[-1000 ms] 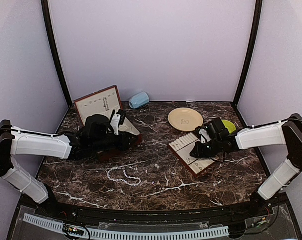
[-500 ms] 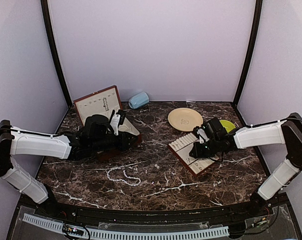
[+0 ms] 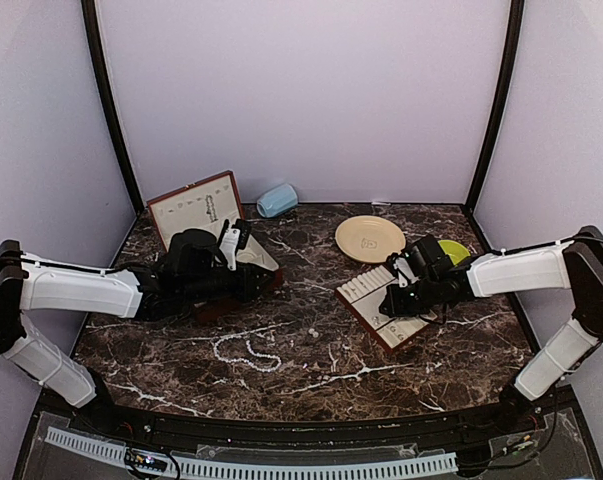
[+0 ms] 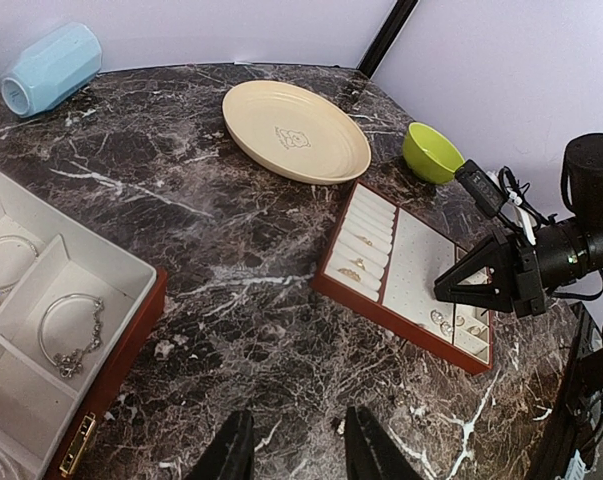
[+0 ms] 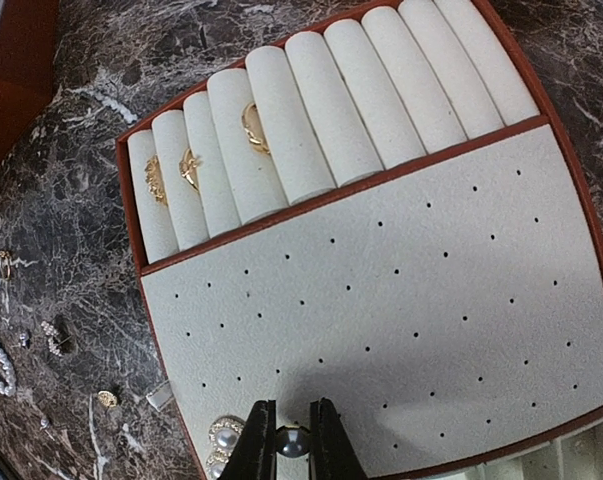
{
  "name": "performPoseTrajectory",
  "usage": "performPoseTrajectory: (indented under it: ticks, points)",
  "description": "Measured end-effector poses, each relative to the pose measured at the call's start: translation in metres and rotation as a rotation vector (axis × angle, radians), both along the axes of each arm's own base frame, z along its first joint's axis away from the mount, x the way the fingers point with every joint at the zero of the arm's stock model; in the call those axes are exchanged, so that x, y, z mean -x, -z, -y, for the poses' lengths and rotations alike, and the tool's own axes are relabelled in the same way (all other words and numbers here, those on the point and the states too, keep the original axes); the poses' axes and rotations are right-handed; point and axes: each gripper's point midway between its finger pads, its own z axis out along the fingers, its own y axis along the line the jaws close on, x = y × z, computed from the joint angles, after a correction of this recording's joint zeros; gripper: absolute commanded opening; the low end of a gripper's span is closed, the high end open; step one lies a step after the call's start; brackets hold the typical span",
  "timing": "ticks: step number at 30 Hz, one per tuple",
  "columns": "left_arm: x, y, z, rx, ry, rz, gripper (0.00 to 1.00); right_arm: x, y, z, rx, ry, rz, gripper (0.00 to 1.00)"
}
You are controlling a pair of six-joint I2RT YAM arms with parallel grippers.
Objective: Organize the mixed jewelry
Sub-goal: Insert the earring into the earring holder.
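My right gripper (image 5: 292, 441) is shut on a small dark pearl earring (image 5: 292, 446), low over the holed cream pad of the slotted tray (image 5: 401, 280). Two pearl earrings (image 5: 221, 436) lie at the pad's near edge, and gold rings (image 5: 253, 128) sit in the roll slots. The white bead strand (image 3: 249, 350) lies looped on the marble at centre front, with tiny loose pieces (image 5: 51, 335) left of the tray. My left gripper (image 4: 299, 445) stands open over bare marble, nothing between its fingers, beside the red-brown box (image 4: 131, 330).
A cream plate (image 3: 370, 238) and a green bowl (image 3: 458, 250) sit behind the tray (image 3: 366, 285). A pale blue cup (image 3: 277, 200) lies at the back. The open box (image 3: 196, 210) holds silvery bracelets (image 4: 66, 330) in its compartments.
My right gripper has stayed in place over the tray with the earring still in it. The left arm has not moved.
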Motion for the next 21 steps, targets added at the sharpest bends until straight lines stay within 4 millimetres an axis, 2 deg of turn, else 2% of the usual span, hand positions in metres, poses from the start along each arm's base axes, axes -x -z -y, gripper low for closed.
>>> performPoseTrajectory:
  ticks: [11,21]
  points:
    - [0.0002,0.0,-0.0003,-0.001,0.0,-0.001,0.34,0.0001,0.0006,-0.0001,0.003,0.0,-0.001,0.03]
    - [-0.0016,-0.0025,-0.0051,-0.01,-0.025,0.007,0.34,-0.0022,0.0009,-0.0081,0.026,-0.017,0.014,0.02]
